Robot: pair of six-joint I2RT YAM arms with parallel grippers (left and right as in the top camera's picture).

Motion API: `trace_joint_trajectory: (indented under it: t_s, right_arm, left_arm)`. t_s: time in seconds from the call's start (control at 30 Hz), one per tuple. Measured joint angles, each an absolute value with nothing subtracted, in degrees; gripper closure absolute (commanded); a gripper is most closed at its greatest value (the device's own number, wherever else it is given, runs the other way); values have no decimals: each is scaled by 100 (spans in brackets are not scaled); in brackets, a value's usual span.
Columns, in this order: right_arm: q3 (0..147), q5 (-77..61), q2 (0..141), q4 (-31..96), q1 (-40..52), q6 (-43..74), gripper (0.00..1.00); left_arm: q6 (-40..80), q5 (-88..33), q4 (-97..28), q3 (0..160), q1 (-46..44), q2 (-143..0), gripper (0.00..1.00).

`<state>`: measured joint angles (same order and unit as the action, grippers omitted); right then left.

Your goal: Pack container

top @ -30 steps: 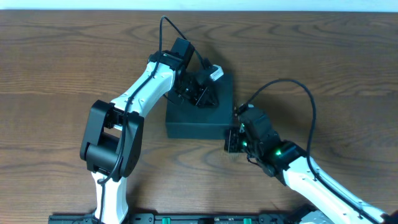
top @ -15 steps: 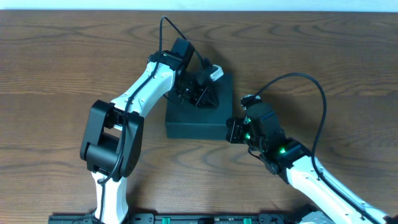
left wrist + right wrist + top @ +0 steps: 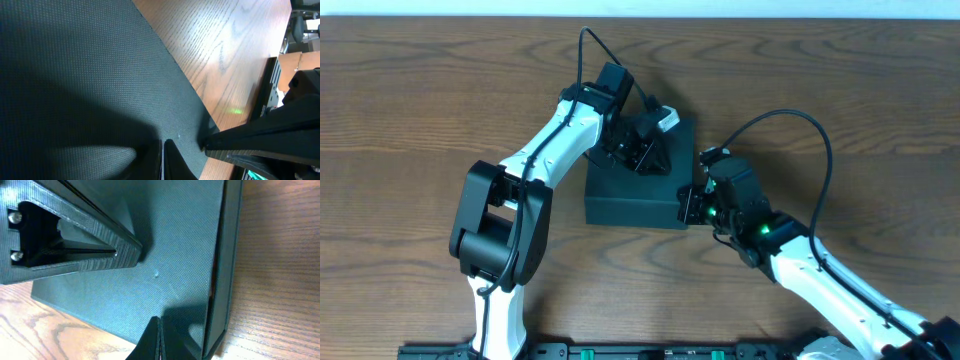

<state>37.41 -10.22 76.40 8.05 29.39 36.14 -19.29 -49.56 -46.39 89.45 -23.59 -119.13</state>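
The container is a dark teal-black rectangular box lying closed on the wooden table, lid down flat. My left gripper is shut and rests on top of the lid right of its middle, nearer the front; in the left wrist view its closed fingers press on the textured lid. My right gripper is shut and sits at the box's front right corner; the right wrist view shows its closed fingertips over the lid near the right edge.
Bare wooden table surrounds the box on all sides. The left arm's black fingers cross the lid in the right wrist view. A black rail runs along the table's near edge.
My right gripper has moved up and left from beside the box's front right corner onto that corner. The left arm has stayed on the lid.
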Motion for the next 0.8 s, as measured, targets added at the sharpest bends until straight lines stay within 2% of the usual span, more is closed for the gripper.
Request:
trace_joint_trajectory:
  t_s: [0.3, 0.6, 0.8]
  right_arm:
    - [3935, -1103, 6746, 2766, 3188, 3175, 99]
    - [3686, -351, 7332, 1857, 4355, 3802, 99]
    - [3492, 412, 8361, 860, 4604, 4381, 98]
  left_arm:
    - [-1822, -4982, -4598, 8945, -2359, -11913, 94]
    - [-1782, -4982, -4598, 8943, -2359, -11913, 94]
    - [-1782, -4982, -4606, 8943, -2357, -11913, 94]
